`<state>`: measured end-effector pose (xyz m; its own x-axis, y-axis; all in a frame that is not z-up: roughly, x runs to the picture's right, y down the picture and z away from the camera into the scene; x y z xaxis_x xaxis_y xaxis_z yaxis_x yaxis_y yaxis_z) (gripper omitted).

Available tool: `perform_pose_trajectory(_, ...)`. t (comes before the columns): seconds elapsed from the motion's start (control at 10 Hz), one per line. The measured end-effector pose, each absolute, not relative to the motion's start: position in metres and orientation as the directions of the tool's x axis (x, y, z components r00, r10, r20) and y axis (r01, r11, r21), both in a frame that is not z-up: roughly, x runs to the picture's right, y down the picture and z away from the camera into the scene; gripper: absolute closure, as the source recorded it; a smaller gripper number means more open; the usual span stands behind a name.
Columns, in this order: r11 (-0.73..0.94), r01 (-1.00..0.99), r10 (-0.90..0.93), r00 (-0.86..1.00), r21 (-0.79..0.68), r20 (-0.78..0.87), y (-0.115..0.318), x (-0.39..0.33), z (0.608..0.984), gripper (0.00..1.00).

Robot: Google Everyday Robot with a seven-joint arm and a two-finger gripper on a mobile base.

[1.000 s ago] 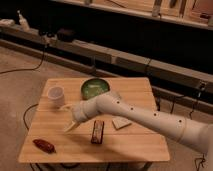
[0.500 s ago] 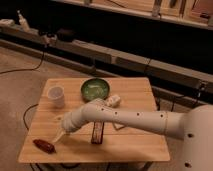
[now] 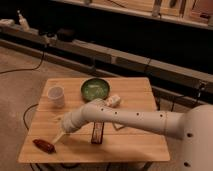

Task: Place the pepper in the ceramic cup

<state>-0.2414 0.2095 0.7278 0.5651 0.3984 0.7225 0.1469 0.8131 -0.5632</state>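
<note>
Pincer (image 3: 58,138) nearer one pepper (image 3: 44,145) (one cup (image 3: 55,96))

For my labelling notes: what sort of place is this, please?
Probably a lab or workshop: a small wooden table, long shelves behind, a cable across the floor. The gripper hangs beside the pepper.

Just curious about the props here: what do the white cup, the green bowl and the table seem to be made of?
The white cup looks like matte ceramic: plain, opaque, without shine. The green bowl has a slight sheen, so glazed ceramic or plastic; I cannot tell which. The table looks like pale unpainted wood, by its warm tan top. The gripper hangs low beside the pepper.
</note>
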Motion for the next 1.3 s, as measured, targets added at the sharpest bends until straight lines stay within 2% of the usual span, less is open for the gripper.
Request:
perform_pose_trajectory(0.3, 0.793, 0.083, 0.439, 0.611, -0.604, 0.659, 0.217, -0.230, 0.759, 0.35)
perform_pose_trajectory(0.6, 0.803, 0.028, 0.461, 0.603, -0.595, 0.651, 0.209, -0.214, 0.768, 0.35)
perform_pose_trajectory(0.9, 0.799, 0.111, 0.445, 0.552, -0.591, 0.705, 0.235, -0.231, 0.760, 0.35)
perform_pose_trajectory(1.3, 0.785, 0.182, 0.427, 0.533, -0.592, 0.731, 0.259, -0.246, 0.783, 0.35)
